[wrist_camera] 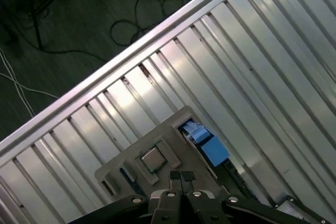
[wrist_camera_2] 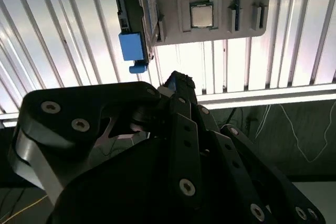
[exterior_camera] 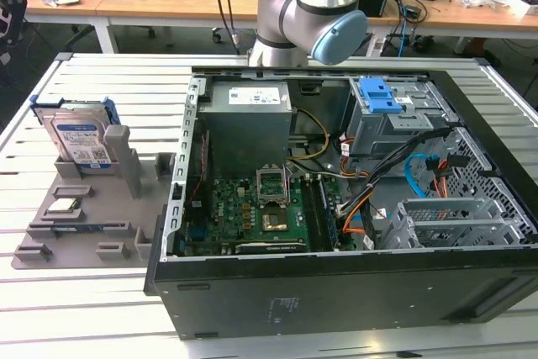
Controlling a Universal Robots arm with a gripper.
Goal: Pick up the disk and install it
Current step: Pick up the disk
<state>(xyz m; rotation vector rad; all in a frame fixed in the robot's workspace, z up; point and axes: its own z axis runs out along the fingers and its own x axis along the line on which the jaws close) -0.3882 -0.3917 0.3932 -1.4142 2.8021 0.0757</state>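
Note:
The disk [exterior_camera: 80, 136], a silver drive with a white-and-blue label in a blue bracket, stands on edge in a slot of the grey holder tray [exterior_camera: 92, 233] at the exterior view's left. Both wrist views look down on it edge-on, its blue bracket end showing: the disk [wrist_camera_2: 132, 46] and the disk [wrist_camera: 208, 144]. My gripper [wrist_camera: 182, 176] hangs well above the tray, fingertips pressed together, shut on nothing. The second wrist view shows the gripper [wrist_camera_2: 178, 81] as a black linkage. The arm's base and shoulder stand behind the open computer case [exterior_camera: 336, 182].
A small square chip [exterior_camera: 63, 206] lies in the tray, also seen as the chip [wrist_camera_2: 201, 15] and the chip [wrist_camera: 153, 159]. Inside the case sit a blue latch plate [exterior_camera: 382, 94], a motherboard [exterior_camera: 252, 212] and cables. Ribbed metal table [exterior_camera: 504, 98] all round.

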